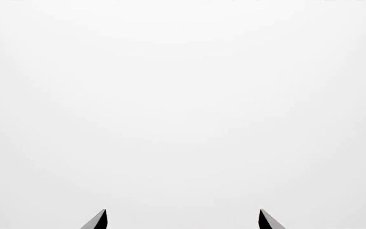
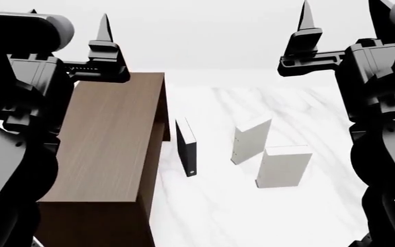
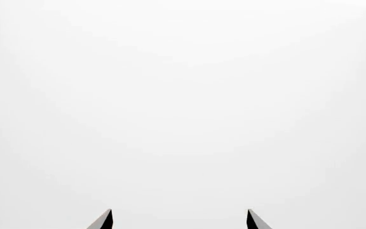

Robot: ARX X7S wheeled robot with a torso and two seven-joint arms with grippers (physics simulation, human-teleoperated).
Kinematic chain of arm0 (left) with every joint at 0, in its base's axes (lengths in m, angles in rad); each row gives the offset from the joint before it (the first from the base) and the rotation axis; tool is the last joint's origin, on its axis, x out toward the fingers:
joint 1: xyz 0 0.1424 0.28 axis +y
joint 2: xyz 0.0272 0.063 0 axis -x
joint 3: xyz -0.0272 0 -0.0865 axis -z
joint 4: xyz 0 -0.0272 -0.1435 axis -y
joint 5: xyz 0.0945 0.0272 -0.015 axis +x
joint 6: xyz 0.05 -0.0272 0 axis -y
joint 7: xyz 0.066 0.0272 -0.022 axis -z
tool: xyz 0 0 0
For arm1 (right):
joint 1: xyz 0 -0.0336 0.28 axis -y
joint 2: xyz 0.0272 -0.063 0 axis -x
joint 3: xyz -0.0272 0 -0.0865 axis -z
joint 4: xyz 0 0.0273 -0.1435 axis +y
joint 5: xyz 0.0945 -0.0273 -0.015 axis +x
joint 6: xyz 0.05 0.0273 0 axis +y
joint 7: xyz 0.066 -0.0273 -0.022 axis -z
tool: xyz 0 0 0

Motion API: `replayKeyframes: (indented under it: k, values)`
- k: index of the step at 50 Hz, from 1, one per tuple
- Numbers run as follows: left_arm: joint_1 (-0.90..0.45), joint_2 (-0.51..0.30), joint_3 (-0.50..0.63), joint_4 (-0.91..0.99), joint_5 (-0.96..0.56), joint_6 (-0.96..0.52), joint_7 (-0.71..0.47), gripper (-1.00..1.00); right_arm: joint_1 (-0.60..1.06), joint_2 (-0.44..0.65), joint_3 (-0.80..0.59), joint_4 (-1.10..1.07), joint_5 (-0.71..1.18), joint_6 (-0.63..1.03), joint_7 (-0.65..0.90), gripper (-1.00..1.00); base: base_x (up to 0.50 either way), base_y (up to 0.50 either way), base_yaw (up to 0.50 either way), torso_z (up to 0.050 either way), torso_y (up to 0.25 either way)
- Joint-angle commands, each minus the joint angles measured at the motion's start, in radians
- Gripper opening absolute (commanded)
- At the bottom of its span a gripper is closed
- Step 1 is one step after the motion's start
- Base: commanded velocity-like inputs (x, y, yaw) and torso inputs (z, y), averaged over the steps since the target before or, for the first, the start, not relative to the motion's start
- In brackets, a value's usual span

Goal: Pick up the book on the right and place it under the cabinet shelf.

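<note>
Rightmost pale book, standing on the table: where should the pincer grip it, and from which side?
Probably from above with the right pincer, which is open and raised. The book stands upright with its broad blank cover facing the camera and its narrow top edge exposed. Close across the thin thickness at that top edge. The cream book stands close on its left, so its right side looks like the freer approach.
</note>
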Motion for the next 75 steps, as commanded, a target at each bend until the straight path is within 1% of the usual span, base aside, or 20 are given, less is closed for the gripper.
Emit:
replayKeyframes:
  k: [1,13,16,20,22,24,27,34,36,41,48,51,55,61,71,75]
  values:
    - [0.002,-0.004,-0.005,0.007,-0.009,0.000,-0.005,1.00,0.001,0.004,0.001,-0.003,0.007,0.004,0.003,1.00,0.00,0.00,0.00,0.000,0.000]
    - [0.004,-0.010,-0.007,0.007,-0.017,0.001,-0.010,1.00,0.010,0.013,0.004,-0.001,0.018,0.018,0.001,1.00,0.00,0.00,0.00,0.000,0.000]
    - [0.002,-0.011,-0.005,0.009,-0.019,-0.003,-0.011,1.00,0.054,0.043,-0.010,0.001,0.038,0.082,-0.021,1.00,0.00,0.00,0.00,0.000,0.000]
    - [-0.005,-0.014,-0.011,0.017,-0.027,-0.016,-0.013,1.00,0.147,0.118,-0.061,0.013,0.097,0.241,-0.093,1.00,0.00,0.00,0.00,0.000,0.000]
    - [-0.009,-0.016,-0.016,0.022,-0.032,-0.023,-0.014,1.00,0.199,0.143,-0.064,0.029,0.130,0.310,-0.130,1.00,0.00,0.00,0.00,0.000,0.000]
    - [-0.011,-0.016,-0.018,0.025,-0.034,-0.025,-0.015,1.00,0.258,0.197,-0.106,0.064,0.133,0.335,-0.155,1.00,0.00,0.00,0.00,0.000,0.000]
    - [-0.015,-0.016,-0.016,0.025,-0.035,-0.026,-0.019,1.00,0.338,0.262,-0.169,0.141,0.135,0.330,-0.205,1.00,0.00,0.00,0.00,0.000,0.000]
    - [-0.044,-0.016,-0.017,0.042,-0.049,-0.061,-0.028,1.00,0.517,0.393,-0.379,0.314,0.127,0.273,-0.354,1.00,0.00,0.00,0.00,0.000,0.000]
    - [-0.052,-0.017,-0.017,0.047,-0.053,-0.072,-0.031,1.00,0.565,0.422,-0.440,0.365,0.113,0.224,-0.402,1.00,0.00,0.00,0.00,0.000,0.000]
    - [-0.061,-0.019,-0.015,0.051,-0.057,-0.079,-0.035,1.00,0.666,0.442,-0.527,0.480,0.117,0.201,-0.507,1.00,0.00,0.00,0.00,0.000,0.000]
    - [-0.074,-0.022,-0.012,0.052,-0.064,-0.089,-0.039,1.00,0.797,0.492,-0.769,0.616,0.076,0.104,-0.729,1.00,0.00,0.00,0.00,0.000,0.000]
    - [-0.079,-0.025,-0.015,0.054,-0.067,-0.095,-0.041,1.00,0.840,0.492,-0.834,0.667,0.069,0.105,-0.798,1.00,0.00,0.00,0.00,0.000,0.000]
    - [-0.084,-0.028,-0.020,0.055,-0.072,-0.099,-0.041,1.00,0.901,0.478,-0.928,0.734,0.071,0.179,-0.887,1.00,0.00,0.00,0.00,0.000,0.000]
    - [-0.090,-0.029,-0.022,0.060,-0.080,-0.107,-0.045,1.00,0.966,0.469,-1.099,0.813,0.045,0.218,-1.005,1.00,0.00,0.00,0.00,0.000,0.000]
    - [-0.078,-0.036,-0.028,0.058,-0.085,-0.091,-0.044,1.00,0.987,0.431,-1.268,0.912,0.017,0.221,-1.101,1.00,0.00,0.00,0.00,0.000,0.000]
    - [-0.070,-0.040,-0.031,0.058,-0.085,-0.082,-0.044,1.00,0.969,0.418,-1.304,0.933,0.017,0.213,-1.120,1.00,0.00,0.00,0.00,0.000,0.000]
